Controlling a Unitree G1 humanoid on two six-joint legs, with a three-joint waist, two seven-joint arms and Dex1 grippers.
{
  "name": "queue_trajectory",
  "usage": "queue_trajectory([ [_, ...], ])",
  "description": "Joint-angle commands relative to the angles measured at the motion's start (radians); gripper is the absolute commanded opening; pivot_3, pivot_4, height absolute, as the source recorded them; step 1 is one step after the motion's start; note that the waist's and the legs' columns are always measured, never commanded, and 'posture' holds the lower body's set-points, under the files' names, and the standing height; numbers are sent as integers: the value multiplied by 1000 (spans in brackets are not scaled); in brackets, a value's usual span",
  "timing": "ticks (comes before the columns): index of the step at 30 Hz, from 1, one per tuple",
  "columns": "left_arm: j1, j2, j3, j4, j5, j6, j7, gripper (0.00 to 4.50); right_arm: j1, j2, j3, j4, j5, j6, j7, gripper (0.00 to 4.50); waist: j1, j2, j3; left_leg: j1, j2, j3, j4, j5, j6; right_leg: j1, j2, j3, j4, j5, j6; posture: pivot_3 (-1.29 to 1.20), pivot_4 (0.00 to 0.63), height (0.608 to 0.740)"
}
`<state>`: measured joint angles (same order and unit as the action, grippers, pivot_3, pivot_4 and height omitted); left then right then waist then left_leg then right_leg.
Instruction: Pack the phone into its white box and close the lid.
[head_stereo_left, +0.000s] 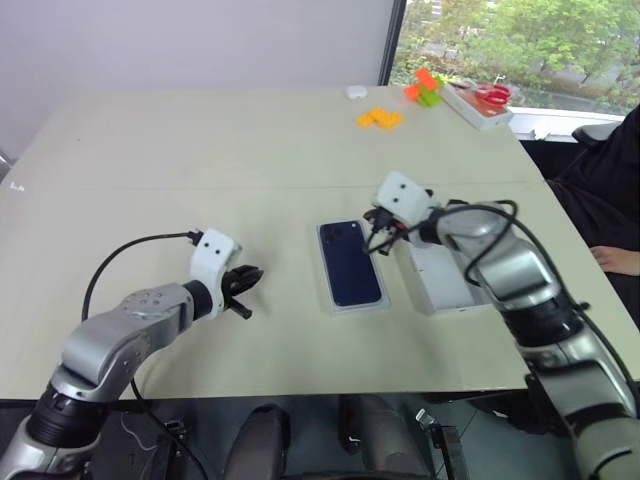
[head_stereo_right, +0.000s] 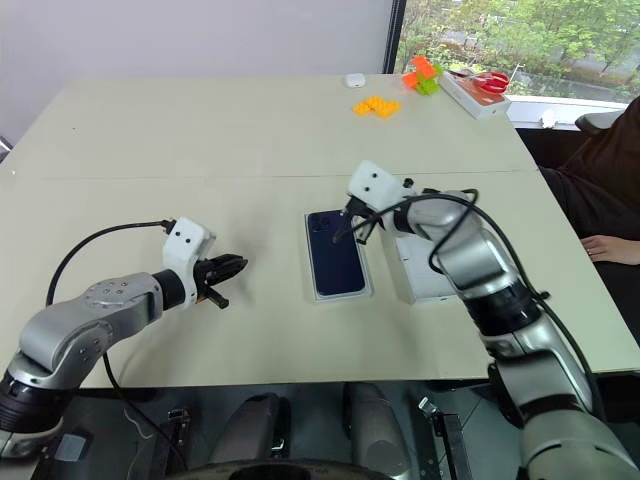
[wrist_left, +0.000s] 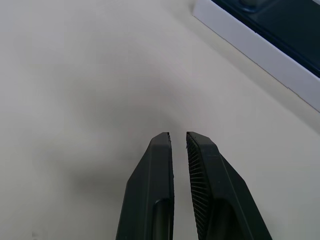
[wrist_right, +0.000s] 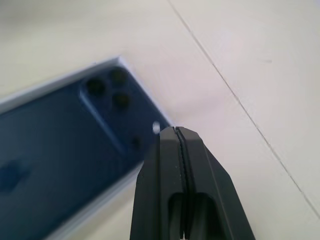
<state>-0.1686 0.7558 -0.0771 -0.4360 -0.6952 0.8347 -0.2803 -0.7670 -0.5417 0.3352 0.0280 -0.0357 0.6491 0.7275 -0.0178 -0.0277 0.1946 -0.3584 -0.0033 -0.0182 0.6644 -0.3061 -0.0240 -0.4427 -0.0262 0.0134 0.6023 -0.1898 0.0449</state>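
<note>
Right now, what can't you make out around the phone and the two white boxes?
- The white piece beside the phone: the right arm covers part of it in the head views, so lid or tray is unclear.
- The box in the left wrist view: cut off by the picture's edge.
- Whether the right gripper touches the phone: blurred in the right wrist view.

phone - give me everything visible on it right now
The phone is a dark navy, glossy flat slab with rounded corners, lying back-up and flat inside the white box, whose thin rim frames it. A camera cluster of round lenses sits in one far corner. The right gripper, shut, hovers by the other far corner; contact is unclear.
</note>
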Motion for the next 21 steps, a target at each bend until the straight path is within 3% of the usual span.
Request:
queue_trajectory([
  [1, 23, 12, 29, -38, 41, -35, -63, 604, -74, 48, 12, 106, -40, -40, -27, 0, 0, 0, 0, 0, 0, 0, 0, 0, 0, 0, 0, 0, 0, 0, 0, 0, 150, 740],
  [7, 56, -17, 75, -49, 74, -24, -71, 604, -109, 94, 44, 225, -68, -90, -1, 0, 4, 0, 0, -1, 0, -2, 0, 0, 0, 0, -3, 0, -1, 1, 2, 0, 150, 740],
  [21, 62, -61, 89, -75, 112, 0, -100, 604, -70, 89, 37, 170, -82, -79, 61, 0, 0, 0, 0, 1, 0, -2, 0, 0, 1, 0, -2, 0, 3, 2, 4, 0, 150, 740],
])
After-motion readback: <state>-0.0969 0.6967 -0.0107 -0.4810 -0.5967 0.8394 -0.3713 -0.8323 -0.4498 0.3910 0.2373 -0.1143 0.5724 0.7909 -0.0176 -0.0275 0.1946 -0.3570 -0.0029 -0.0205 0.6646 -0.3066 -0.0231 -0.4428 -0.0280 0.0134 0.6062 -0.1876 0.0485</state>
